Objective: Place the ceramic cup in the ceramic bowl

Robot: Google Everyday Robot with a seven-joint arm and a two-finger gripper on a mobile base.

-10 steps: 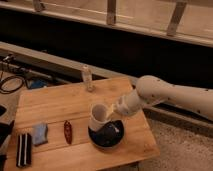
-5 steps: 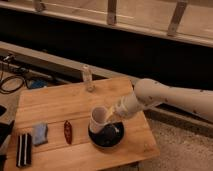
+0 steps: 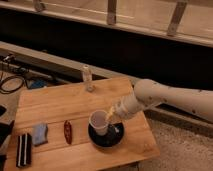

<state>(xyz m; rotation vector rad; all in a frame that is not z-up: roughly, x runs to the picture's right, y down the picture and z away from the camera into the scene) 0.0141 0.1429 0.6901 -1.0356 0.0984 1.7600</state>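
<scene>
Tool (image 3: pixel 111 118) is opening to let go of the ceramic cup (image 3: pixel 99 122) at its rim at 3 o'clock, the cup upright w/ its base inside the ceramic bowl (image 3: pixel 106 136), near the desk (image 3: pixel 60 102) front edge; release is under way.

No lettering, label, brand, number or sign can be read anywhere in the camera view. The tool (image 3: pixel 112 116) at the rim of the ceramic cup (image 3: pixel 99 123), over the ceramic bowl (image 3: pixel 107 135), carries no legible mark. Neither do the cup and bowl. The pale bottle (image 3: pixel 87 78) on the tabletop (image 3: pixel 55 105) shows no readable print either.
</scene>
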